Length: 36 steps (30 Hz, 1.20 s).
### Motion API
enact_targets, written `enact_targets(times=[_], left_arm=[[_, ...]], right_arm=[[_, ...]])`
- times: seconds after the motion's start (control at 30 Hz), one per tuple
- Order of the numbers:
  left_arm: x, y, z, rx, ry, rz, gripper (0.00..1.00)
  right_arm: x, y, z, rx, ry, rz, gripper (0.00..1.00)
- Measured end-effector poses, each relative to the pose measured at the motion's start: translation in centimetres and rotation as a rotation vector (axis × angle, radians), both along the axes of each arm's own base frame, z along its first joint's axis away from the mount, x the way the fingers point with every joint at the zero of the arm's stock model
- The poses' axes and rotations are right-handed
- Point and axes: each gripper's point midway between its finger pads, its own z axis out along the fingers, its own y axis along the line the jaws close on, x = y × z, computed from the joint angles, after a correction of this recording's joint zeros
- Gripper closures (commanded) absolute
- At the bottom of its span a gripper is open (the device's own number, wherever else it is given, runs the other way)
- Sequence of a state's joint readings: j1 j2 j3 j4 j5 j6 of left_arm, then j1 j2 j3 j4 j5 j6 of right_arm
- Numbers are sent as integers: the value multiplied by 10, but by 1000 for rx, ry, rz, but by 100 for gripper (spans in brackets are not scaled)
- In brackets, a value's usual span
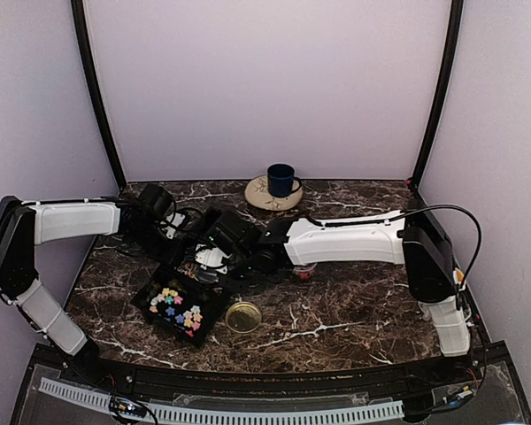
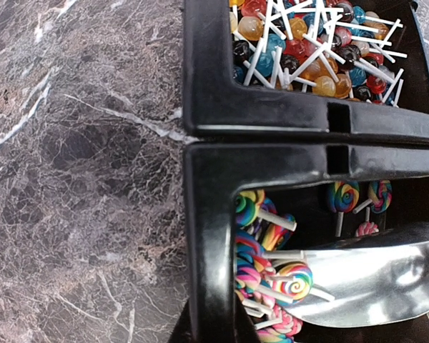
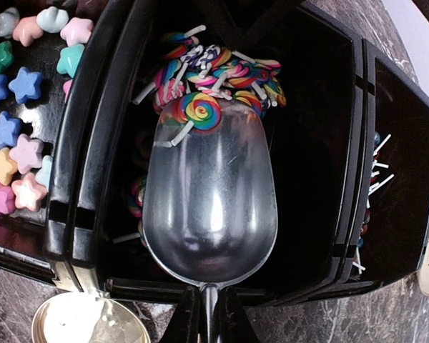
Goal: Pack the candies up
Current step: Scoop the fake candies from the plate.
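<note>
Top view. Risk: the black three-compartment plastic tray [image 1: 140, 304] lies on the marbled brown table [image 1: 354, 310] with its rim in the left gripper, so a sideways move of that arm would likely slide it into the round gold lid [image 1: 243, 316] just beside its near corner. The candies [image 1: 179, 306] are mostly in the tray; pastel stars fill the compartment nearest the lid.

Left wrist view. Risk: the sticks lie tangled, so lifting one sweet may drag its neighbours over the tray wall. The tray's end compartment is heaped with glossy round lollipops. The middle one holds rainbow swirls banked against its wall, with the silver metal scoop [image 2: 372, 282] among them. The left fingers are not clearly in frame; they are closed on the tray's rim.

Right wrist view. Risk: one swirl lollipop sits on the scoop's very lip, and a tilt or quick lift would probably roll it off. The scoop nearly fills the tray's middle compartment and could catch a wall. The right fingers [image 3: 184, 325] are clamped on the scoop handle. The bowl is otherwise bare.
</note>
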State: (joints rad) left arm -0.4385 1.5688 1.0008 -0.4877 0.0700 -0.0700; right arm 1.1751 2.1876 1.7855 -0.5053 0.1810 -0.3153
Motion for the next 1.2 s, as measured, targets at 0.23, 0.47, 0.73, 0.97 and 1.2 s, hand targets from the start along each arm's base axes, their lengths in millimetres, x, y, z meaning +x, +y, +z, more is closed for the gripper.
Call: enact_targets(times=[0.23, 0.47, 0.73, 0.97, 1.2], left_arm=[[3, 4, 2, 2, -13, 14, 100], [9, 11, 5, 4, -37, 42, 100], [20, 9, 14, -16, -91, 55, 100], [27, 3, 20, -48, -123, 61, 100], [26, 4, 19, -51, -115, 72, 100]], right_arm=[[7, 10, -3, 37, 46, -87, 100], [14, 19, -3, 97, 36, -196, 100], [27, 15, -4, 176, -61, -348, 100], [38, 11, 0, 221, -103, -432, 100], [37, 16, -3, 248, -23, -414, 100]])
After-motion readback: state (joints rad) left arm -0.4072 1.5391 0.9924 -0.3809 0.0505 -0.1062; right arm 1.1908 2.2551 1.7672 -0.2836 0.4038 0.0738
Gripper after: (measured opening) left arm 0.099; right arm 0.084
